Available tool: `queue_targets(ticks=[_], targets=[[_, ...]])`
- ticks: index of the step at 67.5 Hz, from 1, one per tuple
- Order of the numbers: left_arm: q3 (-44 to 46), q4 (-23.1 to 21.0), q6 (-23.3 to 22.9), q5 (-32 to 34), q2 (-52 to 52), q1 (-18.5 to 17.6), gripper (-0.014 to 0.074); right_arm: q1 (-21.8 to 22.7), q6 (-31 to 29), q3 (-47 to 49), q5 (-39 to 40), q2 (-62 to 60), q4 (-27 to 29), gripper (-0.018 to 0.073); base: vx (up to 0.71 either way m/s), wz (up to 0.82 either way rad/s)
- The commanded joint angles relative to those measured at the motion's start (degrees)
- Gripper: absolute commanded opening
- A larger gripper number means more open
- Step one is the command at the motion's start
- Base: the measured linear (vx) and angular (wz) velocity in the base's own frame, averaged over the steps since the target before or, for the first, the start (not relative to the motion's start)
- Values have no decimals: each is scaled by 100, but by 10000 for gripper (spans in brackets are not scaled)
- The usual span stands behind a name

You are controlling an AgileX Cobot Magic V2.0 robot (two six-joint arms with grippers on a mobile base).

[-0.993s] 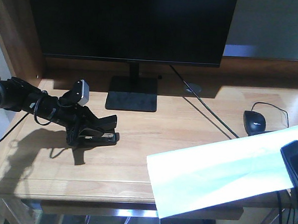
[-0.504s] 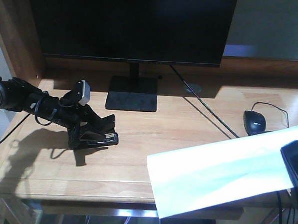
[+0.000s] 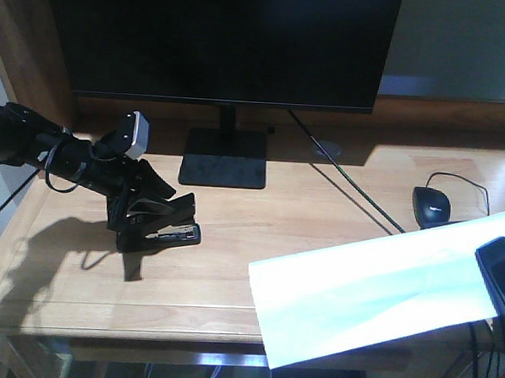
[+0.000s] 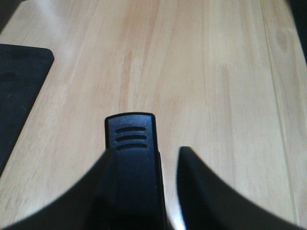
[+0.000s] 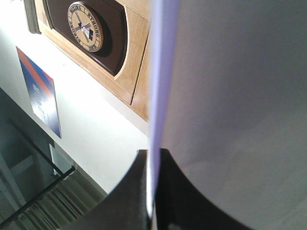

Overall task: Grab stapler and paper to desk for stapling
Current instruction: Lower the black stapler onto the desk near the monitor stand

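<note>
The black stapler point(image 3: 172, 231) lies flat on the light-wood desk point(image 3: 319, 209), left of centre. My left gripper point(image 3: 166, 218) stands open astride it. In the left wrist view the stapler point(image 4: 130, 143) lies against the left finger, and bare desk point(image 4: 216, 72) shows between it and the right finger point(image 4: 192, 177). My right gripper point(image 3: 502, 270), at the right edge, is shut on the large white paper point(image 3: 374, 288), which hangs slanted over the desk's front right corner. In the right wrist view the paper point(image 5: 240, 96) is seen edge-on, pinched between the right gripper's point(image 5: 152, 160) fingers.
A big dark monitor point(image 3: 227, 35) on a black square base point(image 3: 224, 158) stands at the back. A black mouse point(image 3: 431, 205) with its cord lies at the right. A cable runs diagonally from a grommet point(image 3: 327, 149). The base's corner point(image 4: 19, 81) shows left of the stapler.
My left arm has lifted. The stapler stays on the desk, shifted slightly. The right gripper and paper have not moved.
</note>
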State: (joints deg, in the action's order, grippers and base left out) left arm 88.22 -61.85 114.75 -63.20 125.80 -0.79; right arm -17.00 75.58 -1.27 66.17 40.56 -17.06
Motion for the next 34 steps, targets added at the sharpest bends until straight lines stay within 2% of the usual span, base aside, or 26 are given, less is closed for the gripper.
queue_targets(ticks=[1, 5, 12, 34], targets=[[139, -107, -105, -203, -428, -12, 64, 8, -91, -161, 1033, 2, 36, -2, 0, 0], [139, -85, -235, -166, -428, -12, -11, 8, -91, -161, 1033, 2, 36, -2, 0, 0], [139, -97, -358, -38, -414, -12, -8, 8, -91, -161, 1033, 2, 36, -2, 0, 0], [139, -124, -349, 127, -391, -12, -8, 8, -91, -161, 1033, 2, 36, -2, 0, 0]])
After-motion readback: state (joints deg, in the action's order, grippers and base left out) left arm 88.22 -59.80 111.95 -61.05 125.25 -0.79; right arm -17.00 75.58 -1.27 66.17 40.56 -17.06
